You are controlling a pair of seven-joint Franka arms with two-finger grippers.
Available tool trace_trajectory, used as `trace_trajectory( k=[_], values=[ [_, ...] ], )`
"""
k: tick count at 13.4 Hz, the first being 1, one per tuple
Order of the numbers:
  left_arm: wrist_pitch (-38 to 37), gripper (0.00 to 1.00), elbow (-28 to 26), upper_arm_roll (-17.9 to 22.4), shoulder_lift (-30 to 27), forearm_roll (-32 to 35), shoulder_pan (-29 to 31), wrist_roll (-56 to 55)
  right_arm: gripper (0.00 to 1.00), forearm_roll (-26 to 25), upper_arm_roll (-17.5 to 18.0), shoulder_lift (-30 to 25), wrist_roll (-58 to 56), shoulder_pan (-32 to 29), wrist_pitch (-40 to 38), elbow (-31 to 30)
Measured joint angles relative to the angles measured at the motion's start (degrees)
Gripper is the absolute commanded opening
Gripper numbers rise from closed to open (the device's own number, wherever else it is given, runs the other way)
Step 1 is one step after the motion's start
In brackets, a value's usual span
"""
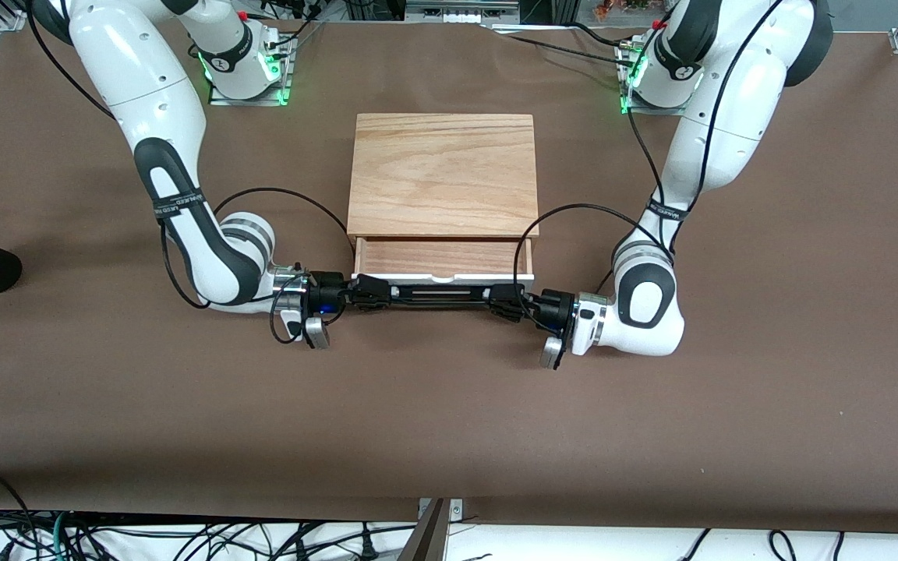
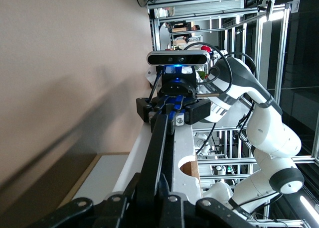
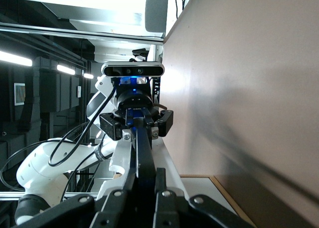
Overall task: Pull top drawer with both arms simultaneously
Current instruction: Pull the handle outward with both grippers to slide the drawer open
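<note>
Top drawer [image 1: 443, 259] sits partly drawn out of the wooden box [image 1: 443, 173] in the middle of the table [image 1: 449, 421], its light-wood floor showing between the box's edge and the white front panel. It opens toward the front camera, and its long axis runs across the table from one arm's end to the other, parallel to the box's front.

Along that front lies the black handle [image 1: 433, 294], and each arm has taken one end of it. The left pincer [image 1: 505, 302] is clamped shut on the end toward the left arm's side; the right pincer [image 1: 363, 294] is clamped shut on the other end. Both wrists lie low and level, pointing inward at each other along the handle, so the two wrist views look straight down the bar at the other arm's pincer.

That symmetric hold looks chosen to keep the pull even: with force at both ends, the wide, shallow drawer should be less likely to skew and bind in its slot.
</note>
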Motion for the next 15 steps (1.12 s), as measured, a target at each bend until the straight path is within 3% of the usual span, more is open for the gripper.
trace_trajectory(
  k=[7,15],
  values=[
    [2.8,0.0,6.8,0.1,3.3,0.0,-0.2,-3.6,0.0,-0.4,-0.8,4.2,3.2,0.0,-0.6,6.9],
    [4.8,0.0,13.0,0.1,6.6,0.0,-0.6,-6.9,0.0,-0.5,-1.2,6.1,5.1,-0.1,0.2,10.6]
  ],
)
